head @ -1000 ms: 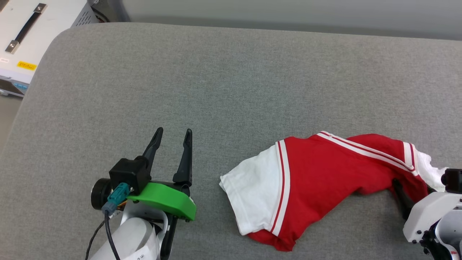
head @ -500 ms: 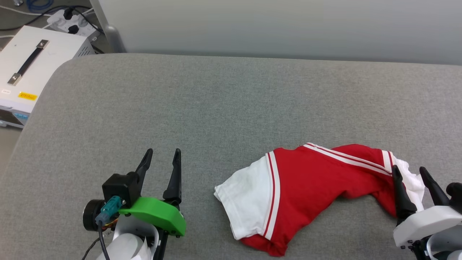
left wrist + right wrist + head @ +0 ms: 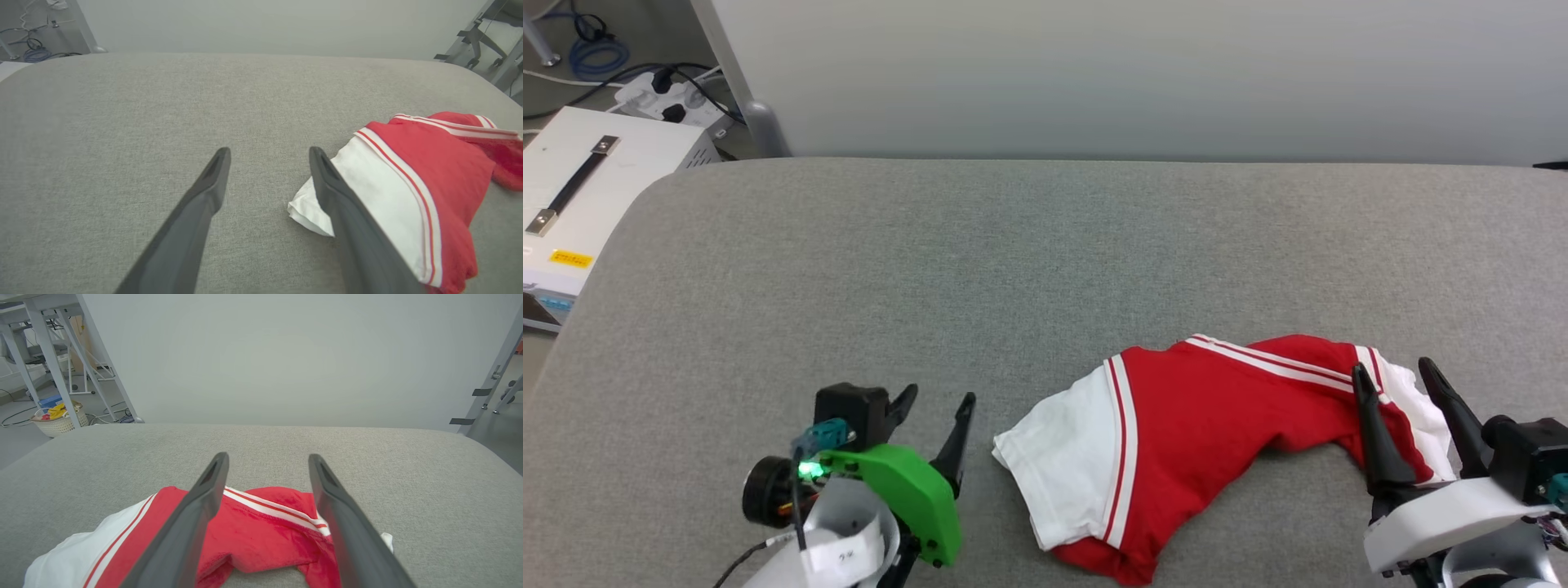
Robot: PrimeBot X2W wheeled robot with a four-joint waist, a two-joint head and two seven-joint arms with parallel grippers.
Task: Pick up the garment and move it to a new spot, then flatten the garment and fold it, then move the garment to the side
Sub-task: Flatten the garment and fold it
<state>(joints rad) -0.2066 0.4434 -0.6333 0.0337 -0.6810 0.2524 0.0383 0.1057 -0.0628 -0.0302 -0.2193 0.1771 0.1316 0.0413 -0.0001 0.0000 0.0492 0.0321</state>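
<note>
The garment (image 3: pixel 1209 433), red with white panels and striped trim, lies crumpled on the grey padded surface (image 3: pixel 1013 269) at the lower right of the head view. Its numerals are hidden. My left gripper (image 3: pixel 935 400) is open just left of the white end (image 3: pixel 367 196) of the garment, with nothing between its fingers. In the left wrist view one finger (image 3: pixel 339 204) overlaps that white edge. My right gripper (image 3: pixel 1396 380) is open above the garment's right end (image 3: pixel 265 535), and red fabric shows between its fingers in the right wrist view. The garment lies loose, held by neither gripper.
A white equipment box (image 3: pixel 580 196) with a black handle stands off the surface's left edge, beside a power strip and cables (image 3: pixel 662 90). A pale wall (image 3: pixel 1094 73) runs behind the surface. A basket (image 3: pixel 59 418) and metal frames stand on the floor beyond.
The head camera has tilted up, showing more wall. My right gripper has come up into view over the garment's right end. My left gripper has swung toward the garment's white end.
</note>
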